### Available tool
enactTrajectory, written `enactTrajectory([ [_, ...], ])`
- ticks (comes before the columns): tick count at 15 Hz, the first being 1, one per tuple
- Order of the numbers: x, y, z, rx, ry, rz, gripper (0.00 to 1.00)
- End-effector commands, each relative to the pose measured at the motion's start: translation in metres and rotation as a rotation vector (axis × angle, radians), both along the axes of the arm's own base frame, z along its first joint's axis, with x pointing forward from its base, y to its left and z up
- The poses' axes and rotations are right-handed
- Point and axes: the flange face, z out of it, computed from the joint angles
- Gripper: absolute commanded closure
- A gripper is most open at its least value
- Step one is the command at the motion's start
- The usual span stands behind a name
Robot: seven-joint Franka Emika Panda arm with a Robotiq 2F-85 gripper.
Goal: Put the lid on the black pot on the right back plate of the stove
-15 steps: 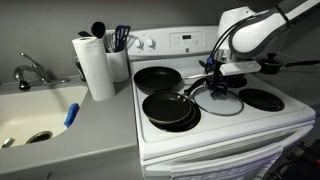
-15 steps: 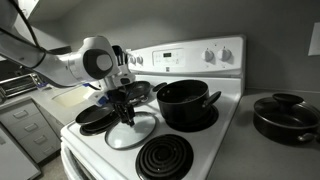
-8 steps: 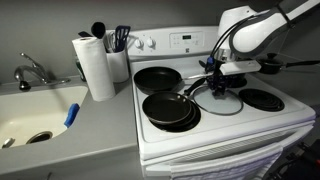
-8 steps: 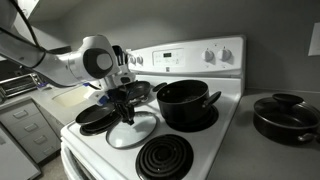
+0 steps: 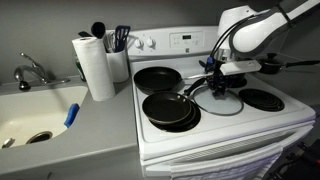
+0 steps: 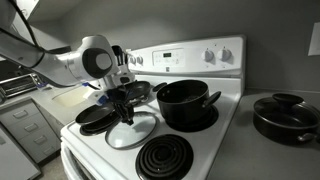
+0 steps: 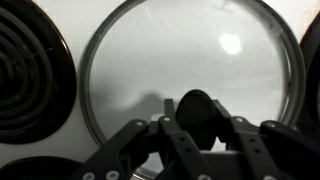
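Lid (image 7: 190,60) has not moved; jaws still straddle its knob (image 7: 195,112).

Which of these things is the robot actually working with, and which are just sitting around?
For the job: glass lid, black pot, fingers.

Just lying about: front frying pan, back frying pan, paper towel roll, utensil holder, sink, covered pot on the counter.
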Motion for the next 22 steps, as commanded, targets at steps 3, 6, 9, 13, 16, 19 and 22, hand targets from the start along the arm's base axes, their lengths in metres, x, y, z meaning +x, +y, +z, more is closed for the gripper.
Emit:
enactTrajectory([
  [3,-0.017,0.010,0.018,-0.015,0.031,0.024,0.86],
  [6,-0.023,0.020,0.025,-0.025,0.055,0.039,0.86],
  [9,-0.031,0.031,0.033,-0.036,0.070,0.056,0.86],
  [13,-0.044,0.040,0.044,-0.054,0.126,0.074,0.86],
  [16,-0.053,0.036,0.052,-0.077,0.158,0.065,0.86],
  [19,-0.060,0.030,0.062,-0.095,0.173,0.045,0.86],
  [22,-0.068,0.024,0.072,-0.112,0.184,0.018,0.86],
])
